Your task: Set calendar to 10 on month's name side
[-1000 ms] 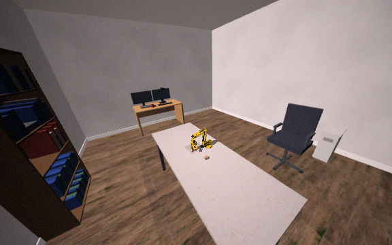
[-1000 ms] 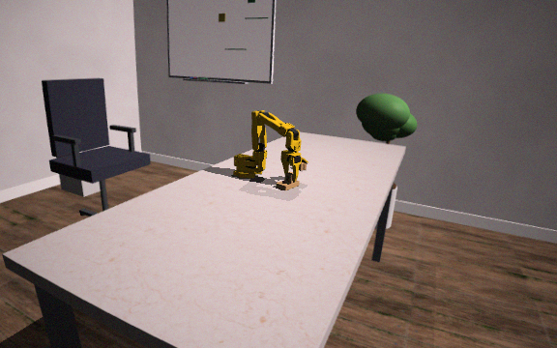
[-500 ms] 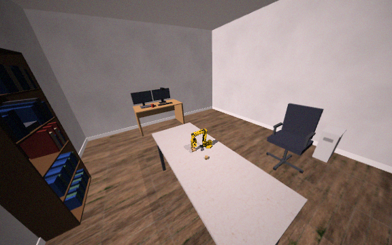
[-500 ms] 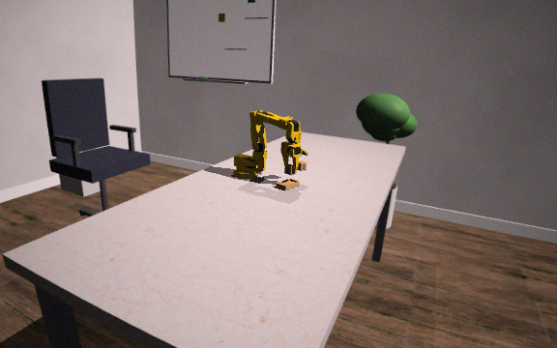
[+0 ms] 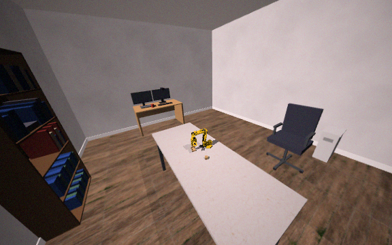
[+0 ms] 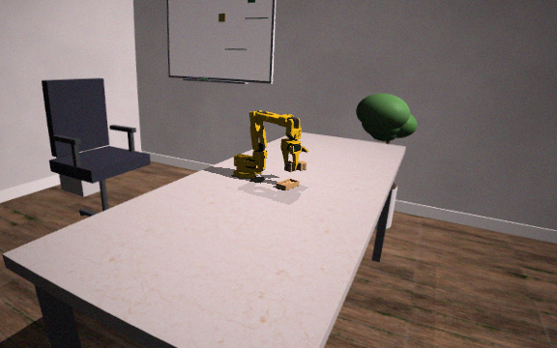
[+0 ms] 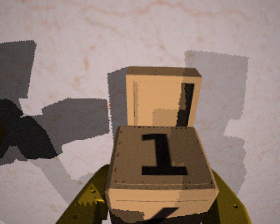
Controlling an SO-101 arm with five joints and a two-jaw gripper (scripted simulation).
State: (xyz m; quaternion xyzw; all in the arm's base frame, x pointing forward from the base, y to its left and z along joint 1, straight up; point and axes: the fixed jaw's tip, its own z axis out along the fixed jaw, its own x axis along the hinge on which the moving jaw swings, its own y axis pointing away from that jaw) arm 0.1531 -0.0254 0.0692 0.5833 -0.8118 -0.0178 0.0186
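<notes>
The gripper (image 5: 194, 145) (image 6: 290, 165) (image 7: 161, 186) is shut on a wooden cube (image 6: 289, 167) (image 7: 128, 160), raised above the table. In the wrist view a black 1 shows on the cube's upper face, and part of another digit on the face below it. The wooden tray (image 6: 287, 186) (image 7: 163, 71) stands flat on the table, lower than the held cube, which hides its near part in the wrist view. Inside the tray one side is dark. The other wooden cube (image 5: 206, 157) (image 6: 303, 165) is outside the tray; its digits are too small to read.
The arm's yellow base (image 5: 209, 144) (image 6: 246, 166) stands on the pale table (image 5: 237, 190) (image 6: 187, 251), near the long edge on the office chair's side. Shadows of the arm fall around the tray. Chair, desk and bookshelf stand away from the table.
</notes>
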